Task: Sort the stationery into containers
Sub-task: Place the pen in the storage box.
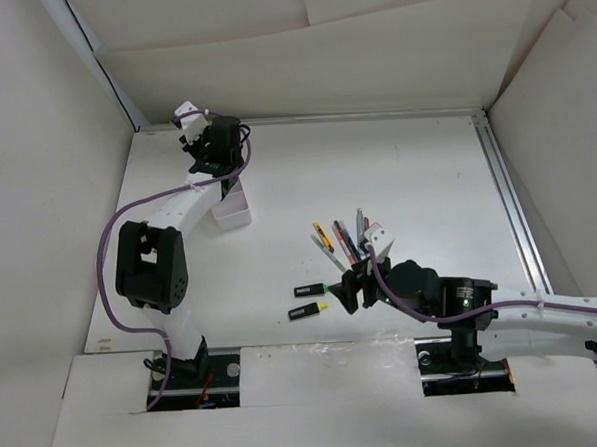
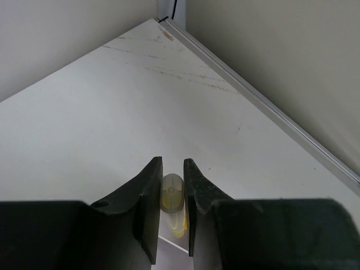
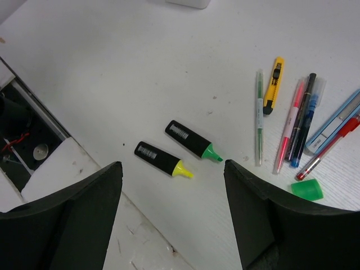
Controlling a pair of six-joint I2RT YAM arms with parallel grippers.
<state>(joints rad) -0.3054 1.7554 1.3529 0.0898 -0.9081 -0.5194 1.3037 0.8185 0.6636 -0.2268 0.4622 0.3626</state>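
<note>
Closest in, the left fingers [image 2: 147, 197] stand nearly together, pinching a pale yellow cap [image 2: 172, 194] upright between their inner faces, with bare bench [image 2: 112, 112] ahead of the tips. From above, the white box [image 1: 235, 211] lies on the bench just beside that wrist, partly covered by the arm. Whether the cap hangs over a compartment cannot be told.

The right fingers [image 3: 93, 205] are spread wide and hold nothing. In the gap between them lie two black highlighters, side by side and slightly apart. The yellow-tipped highlighter [image 3: 162, 159] is nearer the fingers and the green-tipped highlighter [image 3: 192, 140] just beyond it. Past the right-hand finger the pens lie in a loose fan. A green pen [image 3: 259, 115] is closest to the highlighters, then a short yellow cutter-like item [image 3: 274, 84], a pink pen [image 3: 289, 125], a black-and-blue pen [image 3: 304, 115] and a red pen [image 3: 329, 149]. A green cap [image 3: 307, 189] sits just beside that finger's tip.
</note>
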